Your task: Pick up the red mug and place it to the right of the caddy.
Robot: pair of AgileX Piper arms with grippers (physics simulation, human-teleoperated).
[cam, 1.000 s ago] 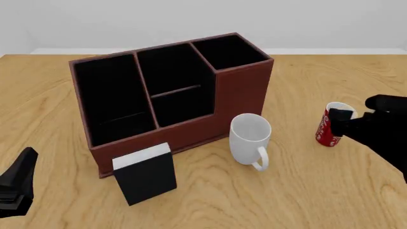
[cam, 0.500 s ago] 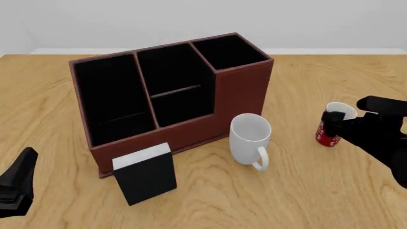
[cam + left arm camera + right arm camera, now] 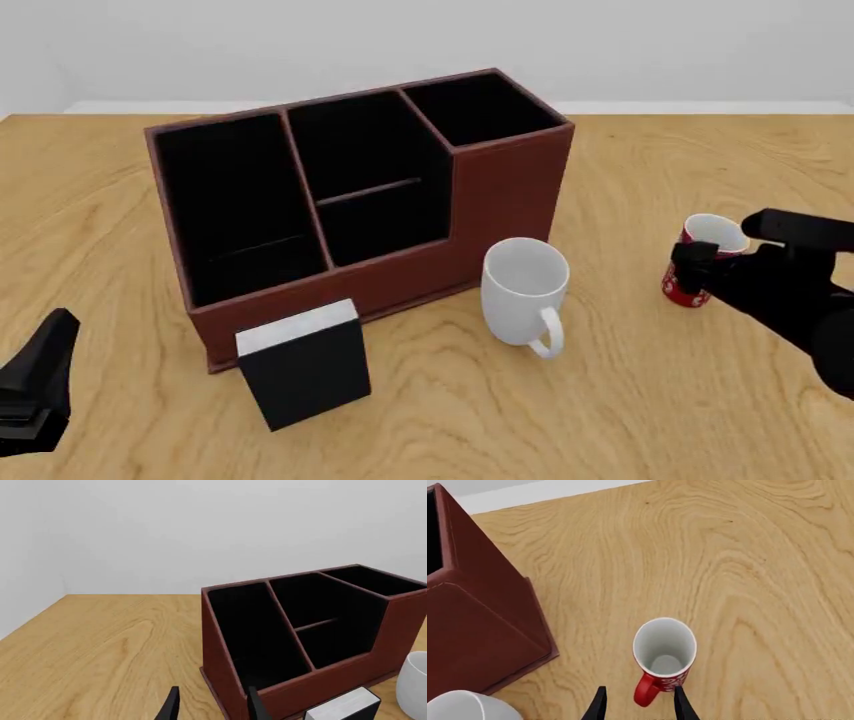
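I see the red mug (image 3: 664,657) with white swirls and a white inside, the reddish-brown caddy (image 3: 360,200) (black-lined compartments), a plain white mug (image 3: 523,290), and the light wood-grain surface (image 3: 667,400).

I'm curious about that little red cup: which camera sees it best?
The right wrist view: the red mug shows whole, with handle and white inside. In the front view the right gripper partly hides it. The left wrist view misses it.

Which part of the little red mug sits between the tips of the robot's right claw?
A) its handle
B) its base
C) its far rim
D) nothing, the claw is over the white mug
A: the right wrist view shows the red mug upright on the table, its handle lying between the tips of the right gripper.
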